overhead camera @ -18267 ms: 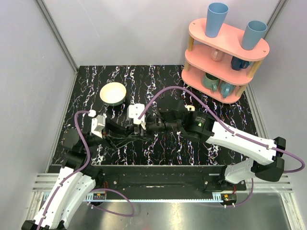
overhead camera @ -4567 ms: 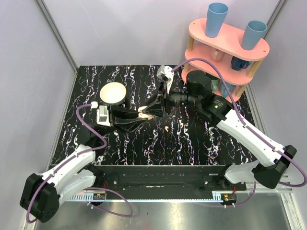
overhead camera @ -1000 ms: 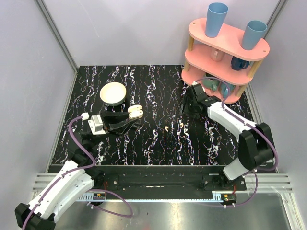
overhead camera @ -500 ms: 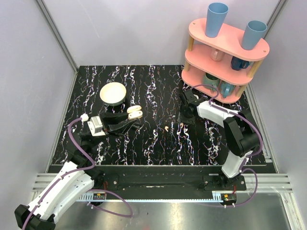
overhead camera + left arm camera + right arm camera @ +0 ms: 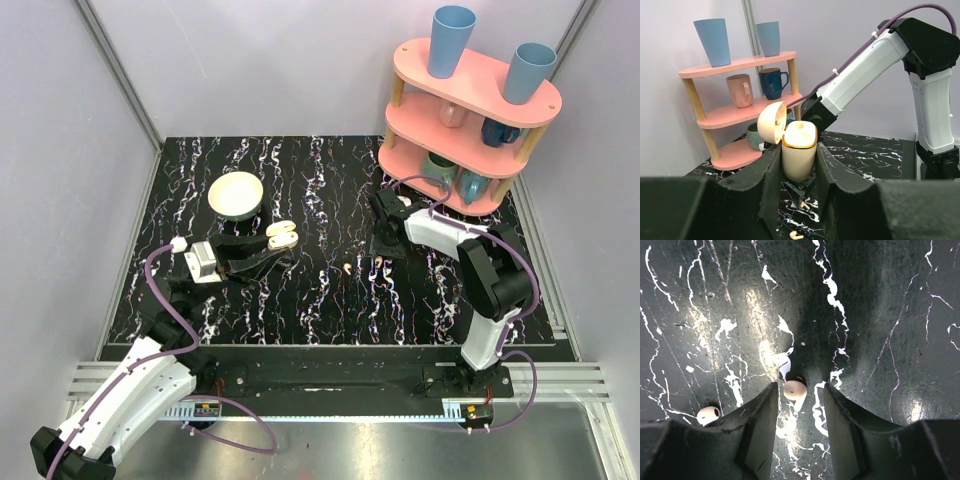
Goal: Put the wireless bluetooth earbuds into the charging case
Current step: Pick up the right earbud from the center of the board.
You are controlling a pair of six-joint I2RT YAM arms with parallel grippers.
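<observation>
The charging case [image 5: 799,159] is cream with a gold rim, and its lid [image 5: 771,122] is flipped open. It stands upright, and my left gripper [image 5: 798,156] is shut on its sides; from above the case [image 5: 281,236] sits left of centre. Two wireless bluetooth earbuds lie on the black marbled table. One earbud [image 5: 794,389] lies between the fingers of my right gripper [image 5: 799,396], which points straight down and is open, touching nothing. The other earbud [image 5: 708,415] lies to its left. From above they are the earbud [image 5: 384,263] under the right gripper [image 5: 384,250] and the earbud [image 5: 345,269].
A round cream bowl [image 5: 236,194] sits behind the left gripper. A pink three-tier shelf [image 5: 470,120] with blue cups and mugs stands at the back right, close behind the right arm. The tabletop [image 5: 300,300] is black with white streaks.
My right gripper has swung left and down from near the shelf to stand over an earbud, and its jaws have narrowed. The left gripper and the case have stayed put.
</observation>
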